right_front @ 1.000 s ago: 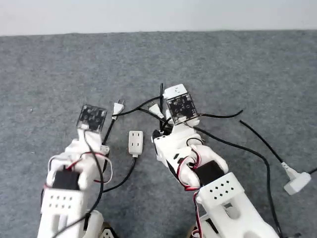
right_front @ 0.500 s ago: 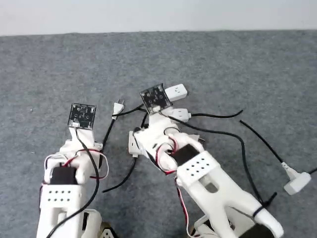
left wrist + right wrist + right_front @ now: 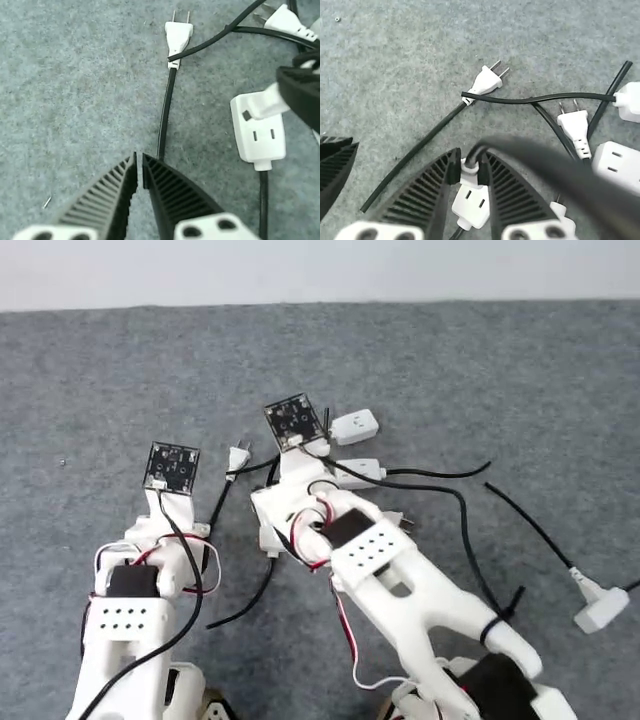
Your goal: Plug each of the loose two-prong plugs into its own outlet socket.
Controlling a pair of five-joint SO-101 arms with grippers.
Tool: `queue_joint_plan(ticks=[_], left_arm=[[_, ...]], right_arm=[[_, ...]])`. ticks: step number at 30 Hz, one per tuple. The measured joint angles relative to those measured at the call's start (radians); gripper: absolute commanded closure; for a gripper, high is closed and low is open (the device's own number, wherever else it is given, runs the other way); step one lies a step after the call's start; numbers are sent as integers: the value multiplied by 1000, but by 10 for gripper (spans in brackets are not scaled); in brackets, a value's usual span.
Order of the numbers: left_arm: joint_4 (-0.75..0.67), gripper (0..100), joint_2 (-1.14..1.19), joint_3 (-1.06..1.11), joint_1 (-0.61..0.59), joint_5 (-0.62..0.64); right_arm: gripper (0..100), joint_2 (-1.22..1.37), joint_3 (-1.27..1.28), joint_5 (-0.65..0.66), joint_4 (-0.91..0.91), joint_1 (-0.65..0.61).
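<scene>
On the left of the grey carpet [image 3: 480, 370], my left gripper [image 3: 139, 156] hangs low. Its ribbed jaws are pressed almost together, with only a sliver between them and nothing held. A black cord [image 3: 166, 115] passes just beside its tips and leads away to a loose white two-prong plug [image 3: 178, 34]. That plug lies flat, well ahead of the gripper, with its prongs pointing away from it. To the right of the cord lies a white outlet socket [image 3: 257, 132], slots facing up. My right gripper [image 3: 469, 162] is clamped on the cord end of a white plug over this socket, one jaw on each side of its neck. Further right, another plug [image 3: 574, 126] rests on the carpet near the right gripper, with a spare socket [image 3: 615, 159] just beside it.
</scene>
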Motion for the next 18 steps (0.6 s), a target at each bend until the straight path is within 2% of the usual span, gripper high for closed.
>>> queue_joint_plan(ticks=[18], left_arm=[[0,981,6,0,0,-5]], right_arm=[[991,25,-11,-11,0,35]])
